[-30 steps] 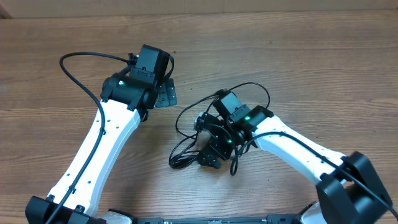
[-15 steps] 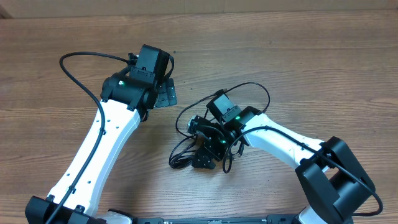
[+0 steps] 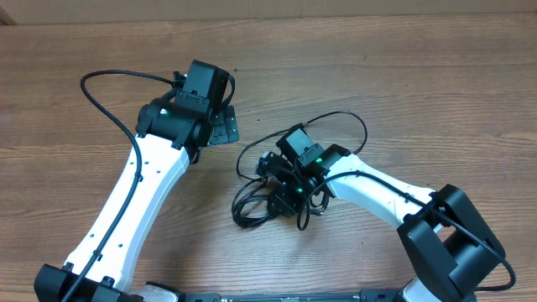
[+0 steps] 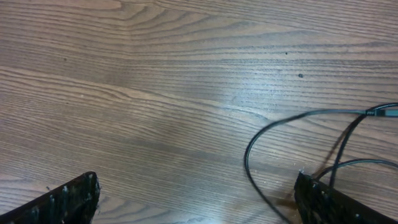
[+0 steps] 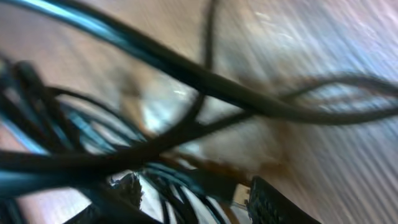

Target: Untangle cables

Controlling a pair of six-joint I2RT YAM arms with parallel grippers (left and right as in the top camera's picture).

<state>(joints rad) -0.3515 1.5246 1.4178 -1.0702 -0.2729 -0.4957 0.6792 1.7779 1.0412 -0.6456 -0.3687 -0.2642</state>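
While the cables (image 3: 243, 216) lay knotted on the counter (image 3: 419, 84), your right end effector (image 5: 199, 198) sat in them, half apart, grip unclear; the left end effector (image 4: 196, 202), beside them, gaped empty. You seemed mid-grasp; next needed one strand pinched.

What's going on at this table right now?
A tangled pile of cables sits on the table. The right gripper is down in the tangle, strands between its fingers; the blurred wrist view doesn't show whether it has clamped any. The left gripper hangs open over bare wood beside the pile, holding nothing.
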